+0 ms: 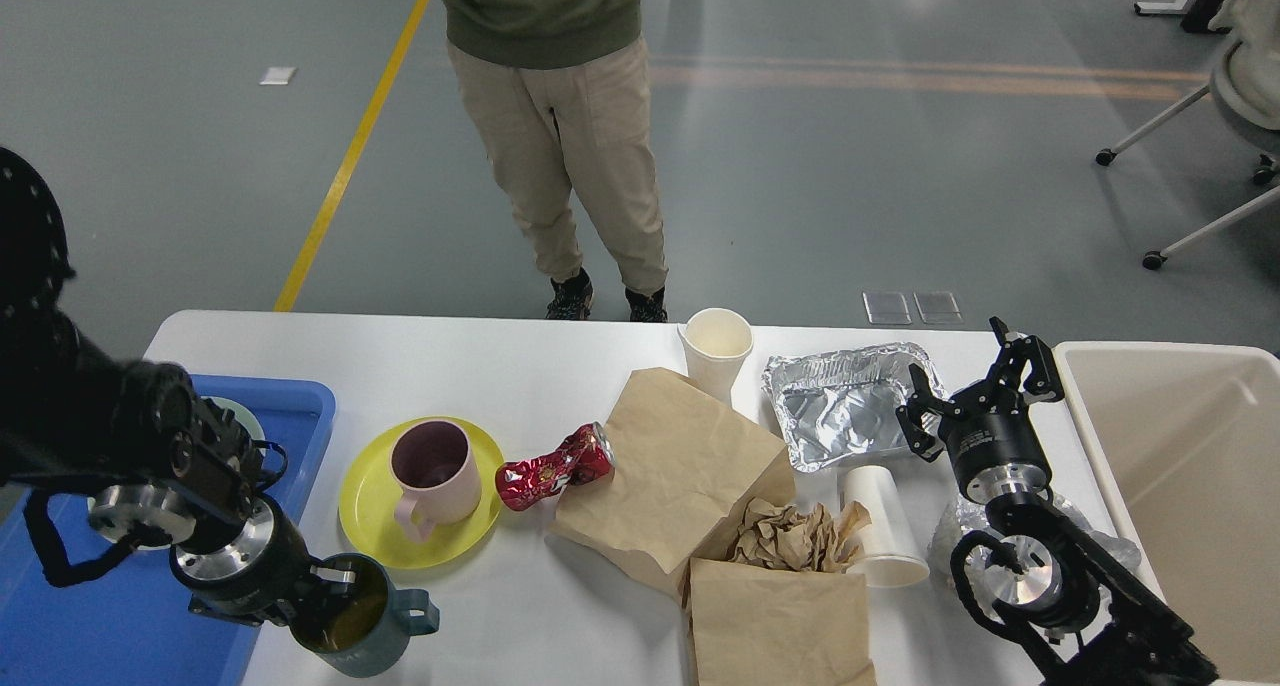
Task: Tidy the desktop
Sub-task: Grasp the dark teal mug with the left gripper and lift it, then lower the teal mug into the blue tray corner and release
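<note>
White matte rectangular desktop spans the lower half of view, rounded corners, clutter mostly from centre to 3 o'clock.

Counts:
- 2 mugs: one dark teal ceramic mug at 7 o'clock near the front edge, one pink mug standing upright on the one round yellow plate.
- 2 white paper cups: one upright paper cup at the far edge, 12 o'clock; one tipped paper cup lying just beside the crumpled paper.
- 2 brown paper bags: large flat bag at centre, smaller bag at 5 o'clock, front edge.
- 1 crushed red can, lying between yellow plate and large bag, touching the bag.
- 1 wad of crumpled brown paper on top of the bags.
- 1 silver foil tray, 2 o'clock.
- 1 blue plastic tray at 9 o'clock; a pale green dish in it is mostly hidden by the arm.
- 1 beige rectangular bin at 3 o'clock.

Left gripper is at the teal mug's rim, one finger inside and closed on it; mug tilted slightly. Right gripper fingers spread wide, holding nothing, hovering just beside the foil tray's right end. Crinkled clear plastic sits under the right arm.

1 person in khaki trousers stands at the far side.
</note>
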